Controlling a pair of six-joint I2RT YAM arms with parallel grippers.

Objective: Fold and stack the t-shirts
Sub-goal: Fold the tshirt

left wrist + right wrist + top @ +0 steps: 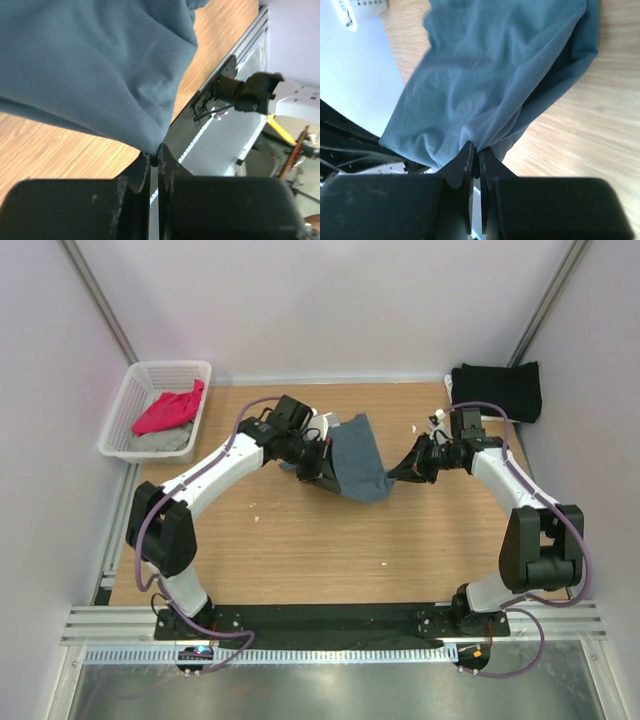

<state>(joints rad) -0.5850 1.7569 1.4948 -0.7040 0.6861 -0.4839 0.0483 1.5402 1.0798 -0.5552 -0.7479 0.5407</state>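
The slate blue-grey t-shirt (358,462) hangs bunched above the table's middle, held by both grippers. My left gripper (318,466) is shut on its left edge; in the left wrist view the cloth (95,65) hangs from my closed gripper (154,152). My right gripper (403,472) is shut on its right edge; in the right wrist view the cloth (490,75) bunches at my closed gripper (476,150). A folded black t-shirt (498,390) lies at the back right corner. The magenta-pink t-shirt (168,408) lies on the light grey one (166,441) in the basket.
The white mesh basket (132,395) stands off the table's back left corner. The wooden table (320,560) has white walls on three sides. A metal rail (330,625) runs along the near edge by the arm bases.
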